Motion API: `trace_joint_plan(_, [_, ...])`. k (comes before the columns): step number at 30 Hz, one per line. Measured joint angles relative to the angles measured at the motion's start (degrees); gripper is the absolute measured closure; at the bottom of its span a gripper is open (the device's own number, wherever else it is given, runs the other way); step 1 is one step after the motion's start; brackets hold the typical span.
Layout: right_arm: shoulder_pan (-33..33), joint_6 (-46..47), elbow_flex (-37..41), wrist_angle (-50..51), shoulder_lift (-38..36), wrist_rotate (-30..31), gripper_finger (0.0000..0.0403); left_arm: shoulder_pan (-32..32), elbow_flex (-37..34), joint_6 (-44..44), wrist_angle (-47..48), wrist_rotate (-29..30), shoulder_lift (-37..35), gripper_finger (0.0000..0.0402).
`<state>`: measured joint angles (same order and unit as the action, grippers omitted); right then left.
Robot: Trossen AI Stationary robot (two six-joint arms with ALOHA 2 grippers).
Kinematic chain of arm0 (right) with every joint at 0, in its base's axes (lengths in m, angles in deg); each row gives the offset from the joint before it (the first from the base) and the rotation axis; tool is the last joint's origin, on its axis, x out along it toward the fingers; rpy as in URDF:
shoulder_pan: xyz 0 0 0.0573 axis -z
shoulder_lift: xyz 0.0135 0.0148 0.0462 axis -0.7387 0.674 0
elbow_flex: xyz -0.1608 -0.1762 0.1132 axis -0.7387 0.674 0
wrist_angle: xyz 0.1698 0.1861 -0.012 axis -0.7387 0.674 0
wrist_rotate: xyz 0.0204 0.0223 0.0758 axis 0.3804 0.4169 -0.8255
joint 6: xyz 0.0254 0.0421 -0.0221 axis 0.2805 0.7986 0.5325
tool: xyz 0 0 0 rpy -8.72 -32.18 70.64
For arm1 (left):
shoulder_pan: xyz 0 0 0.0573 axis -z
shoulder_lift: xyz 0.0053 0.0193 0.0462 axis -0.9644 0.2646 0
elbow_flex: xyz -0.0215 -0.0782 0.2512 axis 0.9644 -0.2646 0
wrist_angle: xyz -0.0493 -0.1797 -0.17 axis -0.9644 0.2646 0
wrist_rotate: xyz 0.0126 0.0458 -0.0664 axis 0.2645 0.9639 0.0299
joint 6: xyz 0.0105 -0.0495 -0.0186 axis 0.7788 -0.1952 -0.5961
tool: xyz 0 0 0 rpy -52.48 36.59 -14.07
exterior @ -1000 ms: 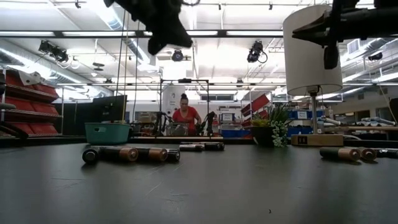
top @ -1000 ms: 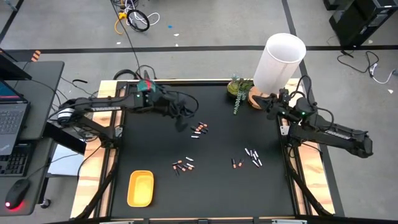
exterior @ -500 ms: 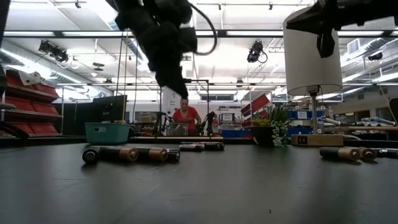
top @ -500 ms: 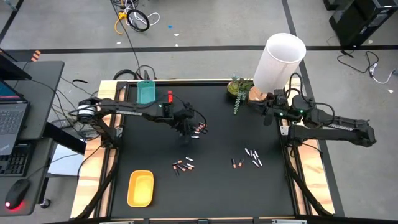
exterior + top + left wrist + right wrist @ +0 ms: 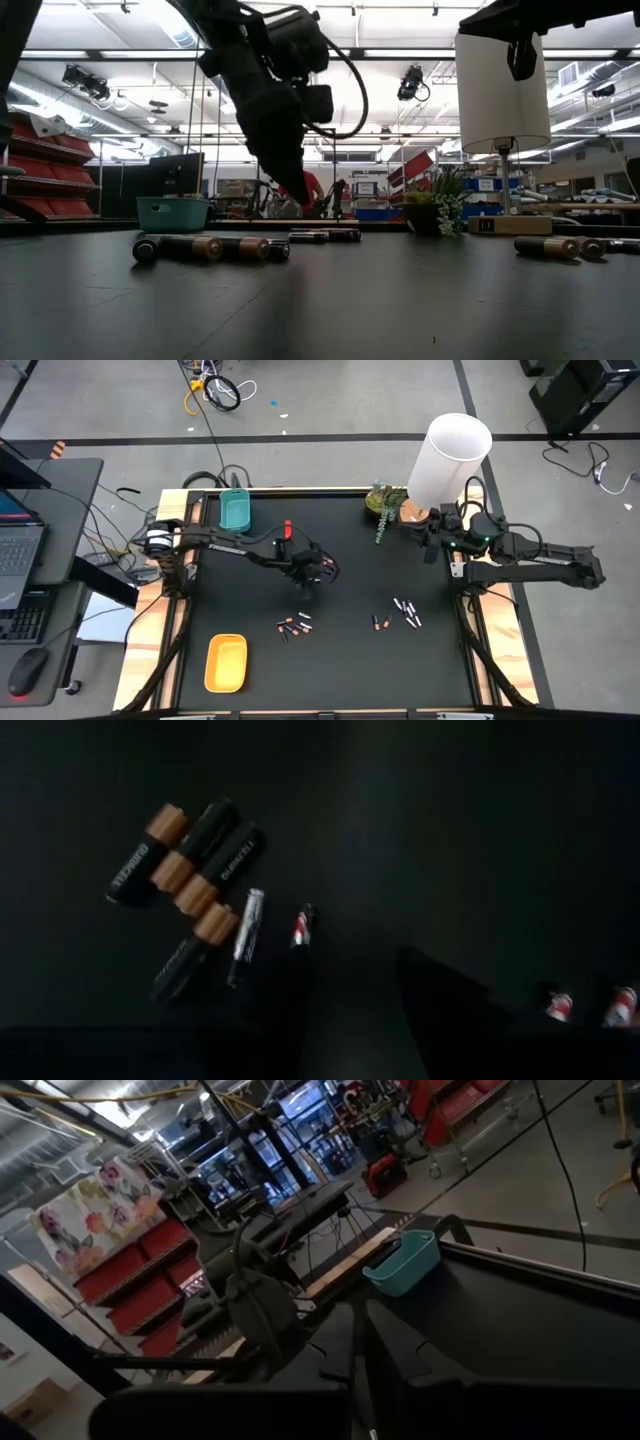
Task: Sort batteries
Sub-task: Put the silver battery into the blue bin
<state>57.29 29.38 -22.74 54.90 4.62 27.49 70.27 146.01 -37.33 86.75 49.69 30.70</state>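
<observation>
Batteries lie in three loose groups on the black table: one at mid table [image 5: 322, 567], one nearer the front [image 5: 294, 626] and one to the right [image 5: 405, 612]. In the left wrist view the mid group shows as several dark cells with copper ends [image 5: 185, 870], one slim silvery cell [image 5: 245, 923] and one red-marked cell [image 5: 301, 925]. My left gripper [image 5: 308, 578] is open, low over the table right beside this group, its fingers [image 5: 440, 1000] pointing down past it. My right gripper [image 5: 428, 543] is shut and empty, held high at the far right by the lamp.
A teal tray [image 5: 235, 510] stands at the far left and a yellow oval tray [image 5: 226, 662] at the near left. A lamp with a white shade [image 5: 450, 455] and a small plant [image 5: 380, 505] stand at the far right. A person shows in the room behind.
My left gripper has gone from near the teal tray toward the table's right and near side, and down, to the mid-table battery group. My right gripper has risen a little. No battery has moved.
</observation>
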Motion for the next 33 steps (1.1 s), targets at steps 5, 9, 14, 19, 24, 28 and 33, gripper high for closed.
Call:
trace_joint_plan(5, [-1.0,0.0,0.0,0.0,0.4,1.5,0.0389,0.0,-0.1,0.2,-1.6,0.1,1.2,0.0240])
trace_joint_plan(9, [-1.4,0.1,0.0,-0.1,0.9,1.9,0.0389,0.0,-0.2,0.4,-2.1,1.6,2.8,0.0240])
trace_joint_plan(14, [-1.6,0.5,0.0,0.0,1.3,1.9,0.0389,-0.1,-0.2,1.7,-4.4,4.1,3.4,0.0240])
trace_joint_plan(19, [-1.7,0.7,0.0,-0.4,1.7,2.3,0.0389,-0.1,-0.1,3.2,-4.2,3.2,4.7,0.0240])
trace_joint_plan(24, [-1.8,1.1,0.0,-0.5,1.8,2.3,0.0389,-0.1,-0.2,3.5,-5.1,3.5,7.1,0.0240])
trace_joint_plan(28, [-1.8,1.3,0.0,-0.5,1.8,2.3,0.0389,-0.1,-0.1,3.5,-4.9,3.5,7.5,0.0243])
trace_joint_plan(33, [-1.8,1.3,0.0,-0.5,1.8,2.7,0.0389,-0.1,-0.2,3.5,-3.5,2.9,7.4,0.0305])
